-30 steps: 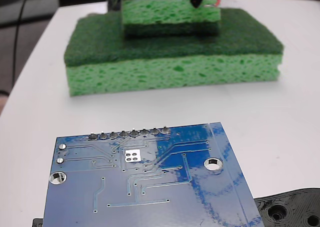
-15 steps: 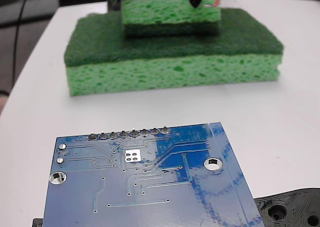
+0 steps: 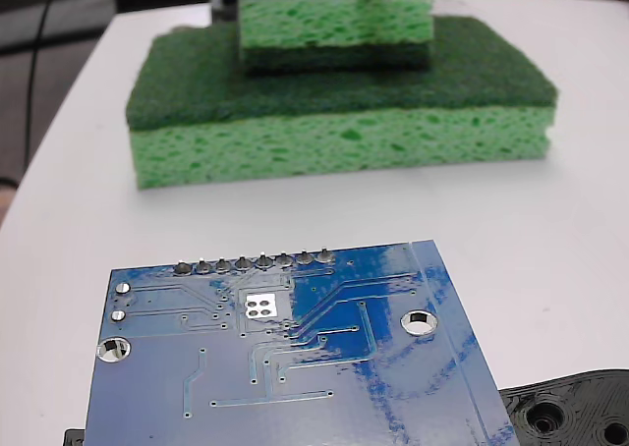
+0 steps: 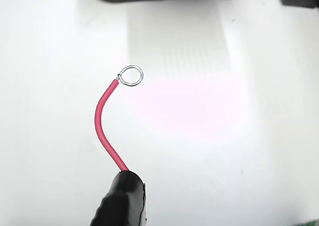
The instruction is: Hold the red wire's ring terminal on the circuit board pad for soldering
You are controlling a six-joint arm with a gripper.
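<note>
Wire [image 4: 103, 121] and gripper [image 4: 124, 178] have risen, nearly leaving the fixed view. Gripper clamps the wire's lower end; ring [image 4: 131, 75] points beyond it.

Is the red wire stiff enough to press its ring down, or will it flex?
The red wire holds its curve unsupported beyond the jaws, so probably fairly stiff. Thin, so it may flex under pressure. The ring terminal looks light.

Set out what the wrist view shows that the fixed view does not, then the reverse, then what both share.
Only the wrist view shows the ring terminal, a bare loop in mid-air, and the whole curve of the red wire running from the hand. Only the fixed view shows the circuit board, its pad bare, and the stacked green sponges. Both show the white table.
</note>
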